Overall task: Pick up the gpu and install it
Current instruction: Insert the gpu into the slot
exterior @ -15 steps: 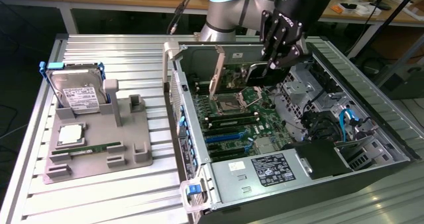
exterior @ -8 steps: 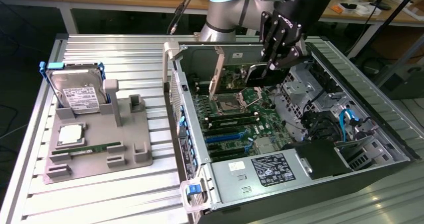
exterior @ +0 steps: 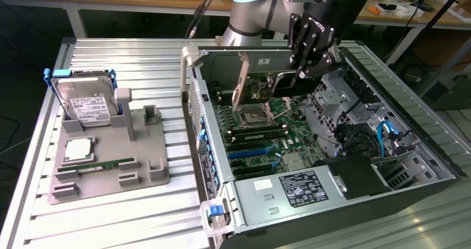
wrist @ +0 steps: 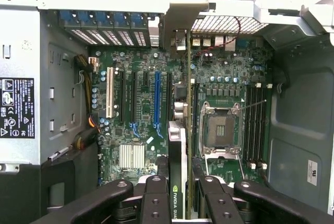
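As it hovers, pincer (wrist: 181,185) slightly parted, seemingly clamping gpu (wrist: 177,145)

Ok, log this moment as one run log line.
gripper: shut on graphics card | graphics card: on edge, over motherboard | case: open | hard drive: in stand

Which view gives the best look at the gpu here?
The exterior view: the gpu hangs in the gripper over the open case, its length and bracket end visible. The wrist view shows it edge-on between the fingers.
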